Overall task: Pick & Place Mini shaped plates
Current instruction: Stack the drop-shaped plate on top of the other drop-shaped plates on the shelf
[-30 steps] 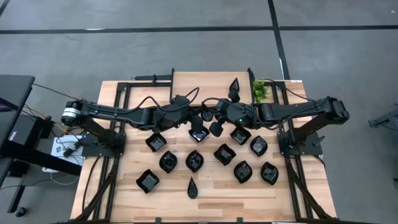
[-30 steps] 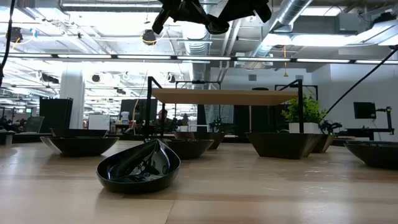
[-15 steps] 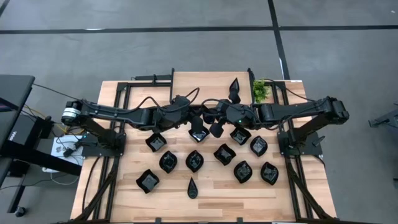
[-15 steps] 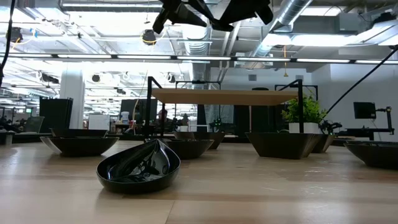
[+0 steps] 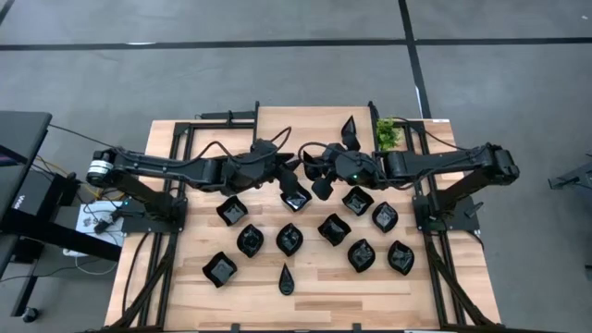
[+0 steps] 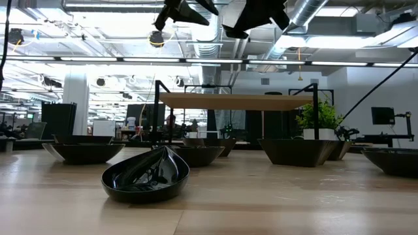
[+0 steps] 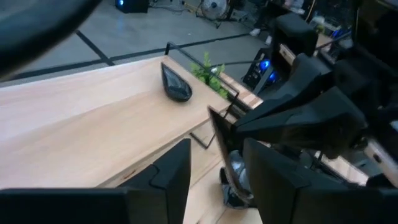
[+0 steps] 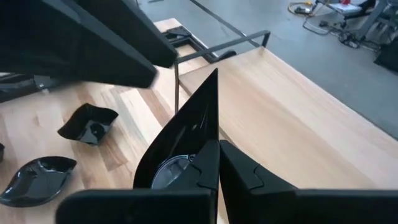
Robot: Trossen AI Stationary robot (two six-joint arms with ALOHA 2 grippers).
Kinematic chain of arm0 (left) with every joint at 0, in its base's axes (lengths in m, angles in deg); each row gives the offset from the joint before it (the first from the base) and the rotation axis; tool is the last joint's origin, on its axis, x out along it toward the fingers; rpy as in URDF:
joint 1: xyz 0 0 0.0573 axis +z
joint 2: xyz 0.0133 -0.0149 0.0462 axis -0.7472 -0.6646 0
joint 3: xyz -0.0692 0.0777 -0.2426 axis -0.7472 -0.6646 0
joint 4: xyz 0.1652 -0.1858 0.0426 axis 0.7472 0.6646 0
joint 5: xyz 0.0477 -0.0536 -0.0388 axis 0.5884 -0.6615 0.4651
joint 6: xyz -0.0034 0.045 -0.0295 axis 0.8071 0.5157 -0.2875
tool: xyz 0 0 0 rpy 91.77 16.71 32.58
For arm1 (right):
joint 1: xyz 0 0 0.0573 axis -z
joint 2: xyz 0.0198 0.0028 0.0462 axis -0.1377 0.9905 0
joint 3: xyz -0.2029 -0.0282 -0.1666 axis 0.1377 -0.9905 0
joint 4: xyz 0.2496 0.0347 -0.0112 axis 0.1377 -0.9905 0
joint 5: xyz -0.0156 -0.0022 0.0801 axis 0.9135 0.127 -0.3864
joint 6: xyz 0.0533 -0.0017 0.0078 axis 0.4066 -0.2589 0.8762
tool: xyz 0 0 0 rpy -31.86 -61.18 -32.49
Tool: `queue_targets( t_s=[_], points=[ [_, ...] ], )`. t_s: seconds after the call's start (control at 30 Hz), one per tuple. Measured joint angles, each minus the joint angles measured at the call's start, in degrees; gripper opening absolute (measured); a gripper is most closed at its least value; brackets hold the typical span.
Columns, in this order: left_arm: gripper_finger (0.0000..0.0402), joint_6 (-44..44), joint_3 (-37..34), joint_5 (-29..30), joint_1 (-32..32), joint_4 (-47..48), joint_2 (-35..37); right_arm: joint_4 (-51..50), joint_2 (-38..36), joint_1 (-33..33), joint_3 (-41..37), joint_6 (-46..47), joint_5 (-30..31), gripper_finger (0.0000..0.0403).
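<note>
Right hand (image 8: 217, 155) pinching black plate (image 8: 183, 140) edge-on, left hand (image 7: 217, 168) part open just beside it

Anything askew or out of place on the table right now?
Nothing is spilled or broken. The one oddity: a plate sits edge-up, pinched in the right tool above the table, while the other plates lie flat.

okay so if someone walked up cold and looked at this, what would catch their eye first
Two dark arms meet above the table's middle, where the right gripper pinches a glossy black plate on edge while the left gripper stands open beside it. Below them, black mini plates lie scattered across the wooden table.
</note>
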Motion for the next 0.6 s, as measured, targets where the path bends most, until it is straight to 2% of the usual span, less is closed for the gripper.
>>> queue_targets(
  t_s=[0.33,0.43,0.6],
  points=[
    [0.0145,0.27,-0.24,-0.18,-0.22,2.97,2.59,-2.49,0.0,3.5,-0.02,3.42,-0.19,0.0],
    [0.0145,0.23,-2.4,-0.11,-0.47,2.81,3.54,-3.22,-0.26,5.16,-0.02,4.66,-0.6,0.0],
    [0.0145,-2.15,-8.14,3.43,-1.65,2.31,7.23,-4.86,-1.44,8.09,-0.09,5.78,-1.65,0.0]
  ],
)
